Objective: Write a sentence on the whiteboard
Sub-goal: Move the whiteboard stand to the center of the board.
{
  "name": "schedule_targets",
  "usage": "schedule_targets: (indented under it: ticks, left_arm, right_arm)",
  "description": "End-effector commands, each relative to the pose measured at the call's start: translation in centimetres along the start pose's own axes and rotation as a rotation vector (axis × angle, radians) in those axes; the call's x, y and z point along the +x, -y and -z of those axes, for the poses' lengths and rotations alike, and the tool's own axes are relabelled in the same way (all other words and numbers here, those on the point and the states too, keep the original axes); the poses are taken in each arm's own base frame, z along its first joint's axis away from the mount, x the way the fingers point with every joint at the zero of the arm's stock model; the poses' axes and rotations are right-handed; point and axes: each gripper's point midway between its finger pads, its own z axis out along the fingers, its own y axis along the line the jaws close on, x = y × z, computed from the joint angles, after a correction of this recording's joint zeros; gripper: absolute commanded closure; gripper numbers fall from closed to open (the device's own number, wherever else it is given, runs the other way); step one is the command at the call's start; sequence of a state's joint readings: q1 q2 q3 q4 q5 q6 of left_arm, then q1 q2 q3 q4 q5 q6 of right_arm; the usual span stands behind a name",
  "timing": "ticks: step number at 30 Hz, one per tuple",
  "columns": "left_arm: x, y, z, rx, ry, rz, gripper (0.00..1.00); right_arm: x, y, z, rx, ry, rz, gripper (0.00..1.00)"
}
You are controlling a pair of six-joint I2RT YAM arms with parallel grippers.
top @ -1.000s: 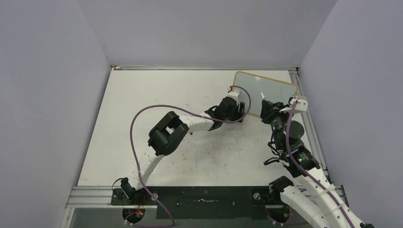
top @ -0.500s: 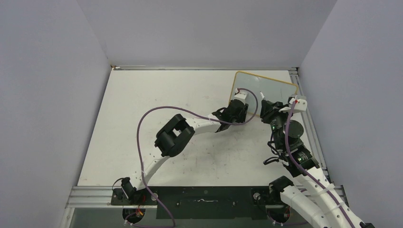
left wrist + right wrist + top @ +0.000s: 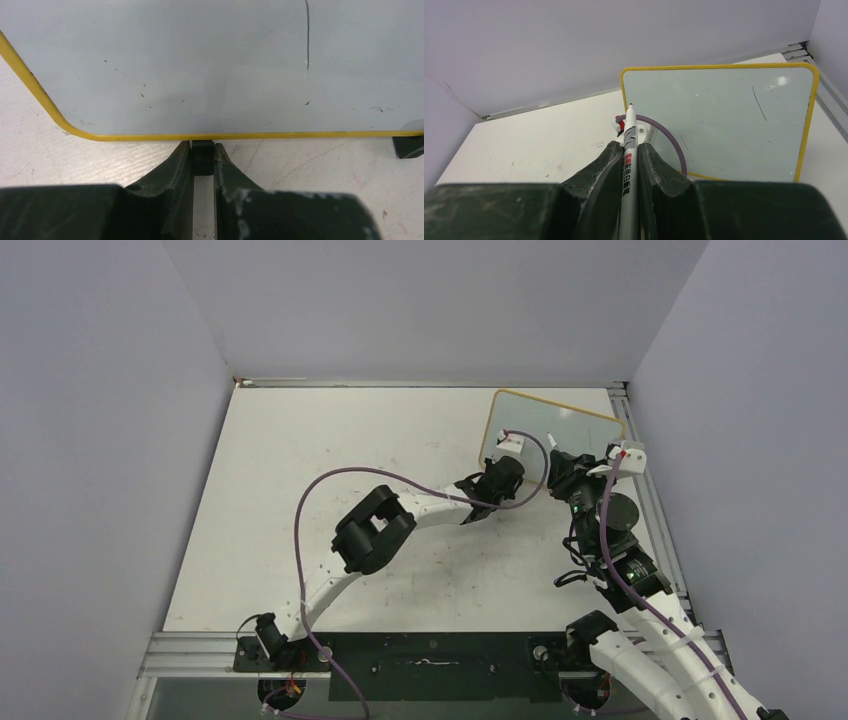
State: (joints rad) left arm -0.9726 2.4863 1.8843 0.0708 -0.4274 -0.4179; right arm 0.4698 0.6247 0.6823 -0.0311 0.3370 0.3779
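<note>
Grey walls [image 3: 420, 300] enclose a scuffed pale table [image 3: 330, 490]. At its far right lies the whiteboard [image 3: 570, 425], probably light, stiff and prone to sliding, so best pinned at its frame. The left gripper [image 3: 202, 150] pinches its black foot [image 3: 202, 160]. The right gripper [image 3: 628, 150] clamps a marker [image 3: 628, 172] whose barrel print is unreadable.

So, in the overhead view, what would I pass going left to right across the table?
Left arm's black elbow → left gripper → right gripper holding the marker → metal rail along the right edge. The whiteboard spans both grippers, so I leave it out.
</note>
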Motion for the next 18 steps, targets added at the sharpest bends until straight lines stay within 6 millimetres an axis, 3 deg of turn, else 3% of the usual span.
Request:
schedule_targets:
  ticks: [1, 12, 18]
  left_arm:
    - [-1.4, -1.8, 1.8, -0.134, 0.076, 0.030, 1.00]
    - [1.5, -6.2, 8.2, -0.359, 0.129, 0.104, 1.00]
    - [4.0, -6.4, 9.6, -0.355, 0.074, 0.156, 1.00]
  right_arm:
    - [-2.2, -0.4, 0.0, -0.006, 0.063, -0.033, 0.95]
    - [-1.7, -0.9, 0.1, -0.034, 0.046, -0.056, 0.95]
    - [-0.6, -1.0, 0.1, -0.042, 0.008, -0.062, 0.95]
